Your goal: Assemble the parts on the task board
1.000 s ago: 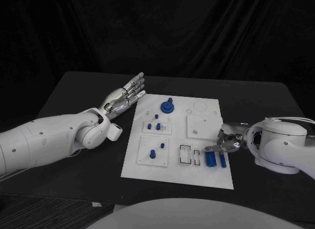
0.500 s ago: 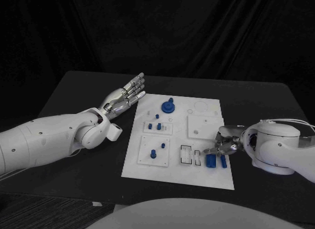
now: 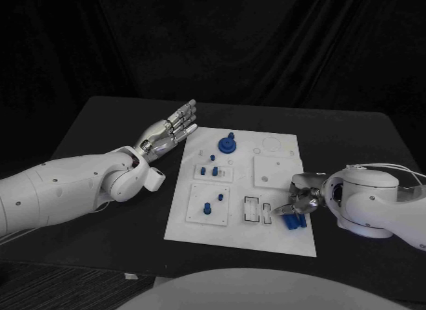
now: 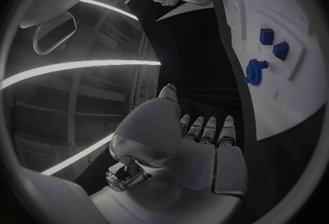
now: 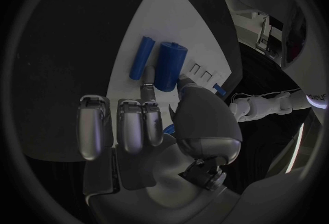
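Task board (image 3: 236, 223) mid-bench | 2 blue cylinders (image 3: 294, 220) at its 4 o'clock corner, my right hand (image 3: 303, 196) fingertips touching them, holding nothing | left hand (image 3: 168, 131) spread flat at board's 10 o'clock.

- The right hand (image 3: 301, 197) crowds the near right corner of the white task board (image 3: 199, 232), over two blue cylinders (image 5: 159, 63) lying side by side.
- The left hand (image 3: 166, 132), fingers spread, hovers off the board's far left edge.
- A blue gear-like part (image 3: 228, 143) stands near the far edge.
- Small blue pegs (image 3: 208, 171) stand along the board's left half.
- Bare black table (image 3: 111, 119) lies on all sides.
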Robot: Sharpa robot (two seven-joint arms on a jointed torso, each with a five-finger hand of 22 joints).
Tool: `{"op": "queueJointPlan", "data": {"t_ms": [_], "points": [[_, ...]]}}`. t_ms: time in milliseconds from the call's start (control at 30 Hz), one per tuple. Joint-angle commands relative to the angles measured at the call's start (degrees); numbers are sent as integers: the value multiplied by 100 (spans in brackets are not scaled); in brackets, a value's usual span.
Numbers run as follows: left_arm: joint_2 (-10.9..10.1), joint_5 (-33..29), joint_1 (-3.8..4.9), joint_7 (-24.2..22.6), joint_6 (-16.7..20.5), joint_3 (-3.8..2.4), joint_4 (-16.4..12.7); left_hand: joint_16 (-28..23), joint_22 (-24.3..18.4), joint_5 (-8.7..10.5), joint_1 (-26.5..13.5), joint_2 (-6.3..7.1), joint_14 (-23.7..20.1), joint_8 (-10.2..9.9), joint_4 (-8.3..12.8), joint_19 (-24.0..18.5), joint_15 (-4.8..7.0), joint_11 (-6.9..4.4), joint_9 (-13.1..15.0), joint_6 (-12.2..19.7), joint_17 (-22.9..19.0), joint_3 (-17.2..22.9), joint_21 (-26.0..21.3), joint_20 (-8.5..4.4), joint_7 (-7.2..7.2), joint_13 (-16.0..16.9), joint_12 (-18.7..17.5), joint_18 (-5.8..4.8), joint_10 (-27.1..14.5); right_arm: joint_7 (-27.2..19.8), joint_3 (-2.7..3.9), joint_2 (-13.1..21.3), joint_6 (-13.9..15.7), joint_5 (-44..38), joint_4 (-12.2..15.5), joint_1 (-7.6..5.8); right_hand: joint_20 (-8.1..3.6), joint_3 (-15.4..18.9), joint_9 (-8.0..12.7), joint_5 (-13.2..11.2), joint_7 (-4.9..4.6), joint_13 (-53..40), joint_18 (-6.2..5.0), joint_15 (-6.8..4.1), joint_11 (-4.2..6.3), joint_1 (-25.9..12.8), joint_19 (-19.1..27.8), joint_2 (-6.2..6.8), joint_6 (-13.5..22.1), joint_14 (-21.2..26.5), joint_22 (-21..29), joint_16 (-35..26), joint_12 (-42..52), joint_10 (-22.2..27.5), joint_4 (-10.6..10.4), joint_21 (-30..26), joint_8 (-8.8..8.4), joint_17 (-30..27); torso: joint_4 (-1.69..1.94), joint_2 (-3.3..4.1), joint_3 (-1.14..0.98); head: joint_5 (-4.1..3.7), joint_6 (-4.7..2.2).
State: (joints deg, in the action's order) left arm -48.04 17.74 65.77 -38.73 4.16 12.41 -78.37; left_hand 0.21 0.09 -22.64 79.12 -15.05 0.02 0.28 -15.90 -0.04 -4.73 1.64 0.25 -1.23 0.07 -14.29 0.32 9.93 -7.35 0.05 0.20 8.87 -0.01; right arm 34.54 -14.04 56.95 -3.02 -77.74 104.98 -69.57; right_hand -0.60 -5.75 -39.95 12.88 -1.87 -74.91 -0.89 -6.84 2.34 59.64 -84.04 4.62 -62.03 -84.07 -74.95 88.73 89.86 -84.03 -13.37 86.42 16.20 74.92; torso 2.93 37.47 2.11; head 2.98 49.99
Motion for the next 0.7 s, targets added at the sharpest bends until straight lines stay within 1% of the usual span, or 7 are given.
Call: {"op": "queueJointPlan", "data": {"t_ms": [33, 67, 233, 267, 367, 533, 700], "points": [[7, 7, -14, -202, -122, -5, -9, -21, -9, -47, 56, -8, -2, 10, 6, 4, -44, 64, 11, -9, -7, 54, -32, 52, 67, -5, -20, 54, 1, -27, -17, -7, -83, 122, -36, 38, 57, -128, 118, 520, 3, -1509, -31, 36, -31, 360, -370, -76, 38, -508, -1344, -28, 14, -597, 208, -45, -125, 1036, 1, 1, -2, 6, 1], [8, 7, -15, -195, -137, -5, -7, -21, -9, -54, 64, -10, -2, 10, 9, 4, -56, 70, 11, -10, -7, 58, -32, 60, 75, -5, -20, 52, 1, -37, -17, -9, -70, 177, -39, 41, 60, -197, 152, 761, 2, -1509, -35, 37, -32, 490, -363, -84, 47, -506, -1339, -32, 14, -597, 311, -59, -172, 1023, -1, 1, -1, 6, 1], [7, 7, -23, -181, -177, -5, -3, -21, -9, -68, 83, -17, -2, 11, 14, 4, -94, 84, 12, -16, -7, 69, -32, 92, 94, -5, -20, 46, 1, -92, -17, -11, 45, 424, -41, 49, 64, -350, 209, 1221, 18, -1509, -38, 36, -21, 649, -361, -102, -16, -503, -1337, -37, 14, -597, 498, -69, -241, 1005, -4, -1, 1, 4, 1], [6, 7, -24, -181, -179, -5, -2, -21, -9, -68, 83, -17, -2, 11, 14, 4, -94, 84, 12, -16, -7, 69, -32, 92, 94, -5, -20, 46, 1, -105, -17, -11, 78, 452, -40, 50, 62, -368, 209, 1269, 22, -1509, -38, 34, -18, 666, -361, -103, -24, -502, -1337, -39, 14, -597, 519, -70, -242, 998, -5, 0, 1, 4, 1], [4, 7, -27, -181, -185, -5, 5, -21, -9, -73, 87, -19, -2, 14, 14, 4, -98, 85, 14, -24, -7, 71, -32, 100, 97, -5, -20, 46, 1, -168, -17, -7, 260, 529, -28, 52, 46, -510, 176, 1740, 53, -1509, -40, 13, 10, 749, -357, -81, -86, -498, -1334, -46, 14, -597, 660, -79, -222, 974, 0, -1, 2, -1, 1], [-1, 6, -30, -190, -182, -5, 9, -21, -9, -73, 87, -21, -2, 11, 12, 4, -100, 84, 12, -16, -7, 72, -32, 106, 99, -5, -20, 47, 1, -258, -16, 31, 595, 811, 26, 53, 13, -735, 76, 2391, 93, -1509, -37, -20, 46, 715, -365, -53, -165, -496, -1339, -49, 14, -597, 768, -70, -156, 958, 3, -1, -2, 14, 1], [-8, 6, -31, -193, -174, -5, 9, -21, -9, -60, 82, -21, -2, 7, 1, 4, -101, 71, 9, -4, -7, 68, -32, 116, 86, -5, -20, 49, 1, -322, -8, 117, 932, 1388, 131, 45, 5, -813, 31, 2487, 114, -1509, -39, -31, 62, 667, -360, -68, -234, -491, -1336, -57, 14, -597, 776, -79, -109, 933, 4, -3, 1, 33, 1]]}}
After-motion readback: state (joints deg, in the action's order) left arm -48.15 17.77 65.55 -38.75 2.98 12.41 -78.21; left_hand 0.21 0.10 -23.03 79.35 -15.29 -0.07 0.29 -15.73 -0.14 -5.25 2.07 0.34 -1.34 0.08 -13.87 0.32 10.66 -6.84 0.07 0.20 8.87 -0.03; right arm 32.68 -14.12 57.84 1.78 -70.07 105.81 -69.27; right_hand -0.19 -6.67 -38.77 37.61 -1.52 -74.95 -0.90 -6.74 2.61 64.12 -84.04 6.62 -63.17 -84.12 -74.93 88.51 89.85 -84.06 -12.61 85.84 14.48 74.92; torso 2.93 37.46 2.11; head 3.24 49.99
